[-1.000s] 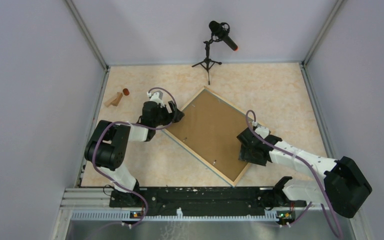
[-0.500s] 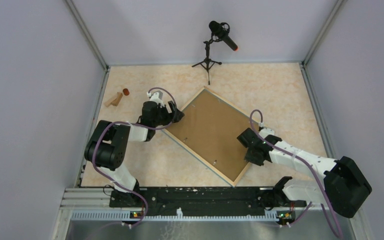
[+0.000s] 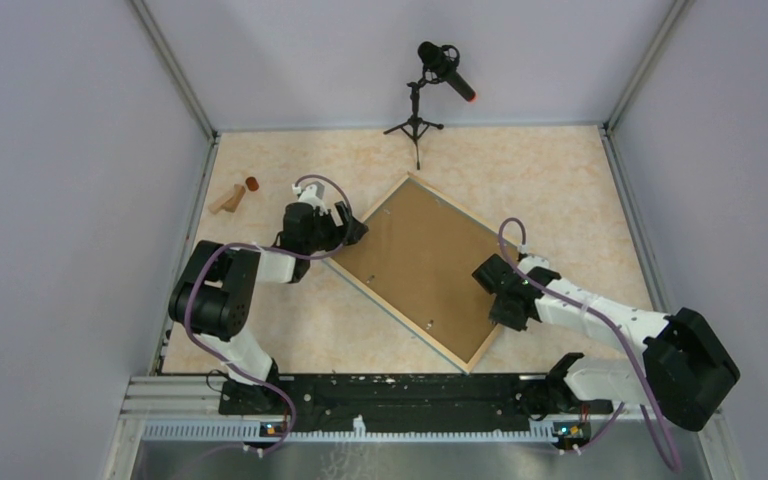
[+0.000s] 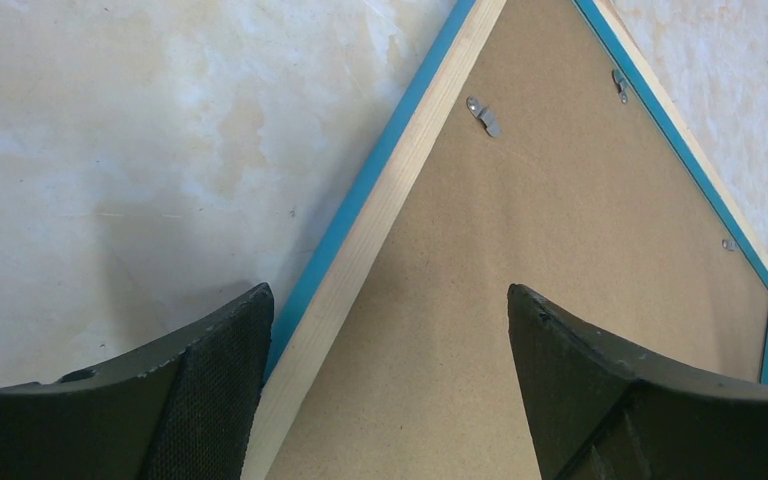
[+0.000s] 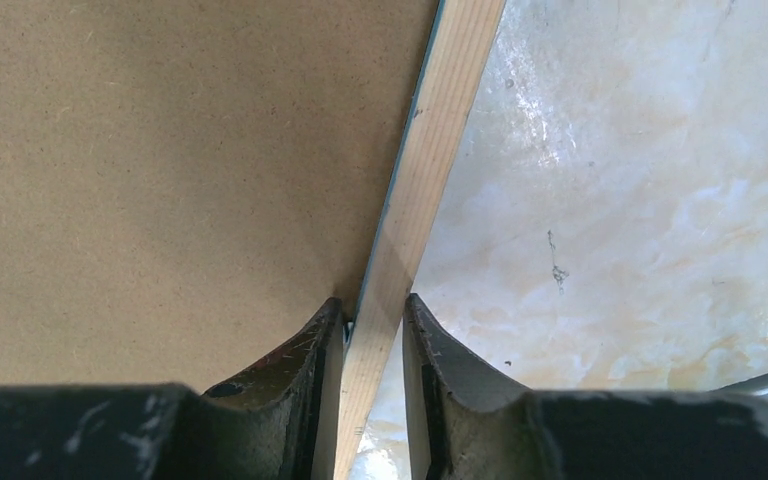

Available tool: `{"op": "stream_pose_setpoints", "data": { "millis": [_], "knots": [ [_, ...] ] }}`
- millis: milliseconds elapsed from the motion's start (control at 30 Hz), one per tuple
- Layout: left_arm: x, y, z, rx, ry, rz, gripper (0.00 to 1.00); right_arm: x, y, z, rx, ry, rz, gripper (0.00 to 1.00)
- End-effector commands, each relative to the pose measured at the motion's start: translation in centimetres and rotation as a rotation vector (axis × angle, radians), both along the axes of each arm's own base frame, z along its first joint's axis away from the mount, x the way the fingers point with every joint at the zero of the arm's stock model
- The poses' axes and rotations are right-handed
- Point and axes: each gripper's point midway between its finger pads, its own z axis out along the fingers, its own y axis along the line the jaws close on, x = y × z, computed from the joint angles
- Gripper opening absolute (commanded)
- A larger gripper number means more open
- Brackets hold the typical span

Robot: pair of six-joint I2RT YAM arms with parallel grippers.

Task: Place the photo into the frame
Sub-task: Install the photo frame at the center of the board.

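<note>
The frame (image 3: 401, 317) lies face down and turned diagonally on the marble table, its brown backing board (image 3: 420, 260) up. The photo is hidden. My left gripper (image 3: 352, 232) is open, its jaws astride the frame's left edge (image 4: 380, 210), one finger (image 4: 210, 380) over the table and the other over the board (image 4: 560, 230). My right gripper (image 3: 492, 298) is shut on the frame's right wooden edge (image 5: 440, 130), with the fingertips (image 5: 325, 340) on either side of it. Metal clips (image 4: 482, 115) sit on the board.
A microphone on a small tripod (image 3: 420, 110) stands at the back centre. Small wooden pieces (image 3: 228, 198) and a red-brown knob (image 3: 251, 183) lie at the far left. Grey walls enclose the table on three sides.
My right gripper has closed on the frame's right edge. The left arm and the frame have not visibly moved.
</note>
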Motion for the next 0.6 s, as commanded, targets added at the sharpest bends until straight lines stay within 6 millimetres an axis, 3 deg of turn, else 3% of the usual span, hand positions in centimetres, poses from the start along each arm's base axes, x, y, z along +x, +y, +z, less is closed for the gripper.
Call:
{"op": "stream_pose_setpoints", "data": {
  "millis": [0,67,233,400,567],
  "knots": [
    [-0.9,-0.3,-0.3,-0.023,0.077,0.003,0.89,0.3,1.4,-1.4,0.049,-0.004,0.069,0.00],
    [-1.3,0.3,-1.0,-0.008,0.135,0.042,0.90,0.7,1.0,-1.1,0.037,-0.010,0.098,0.04],
    [-3.2,0.6,-2.4,-0.034,0.240,0.079,0.91,2.1,1.5,0.4,0.056,-0.048,0.176,0.45],
    [-6.0,0.0,-2.6,-0.104,0.281,0.042,0.91,3.2,2.4,1.5,0.125,-0.101,0.197,0.70],
    [-9.1,0.2,-2.3,-0.116,0.330,0.018,0.92,4.3,2.3,1.4,0.179,-0.127,0.208,0.76]
  ]
}}
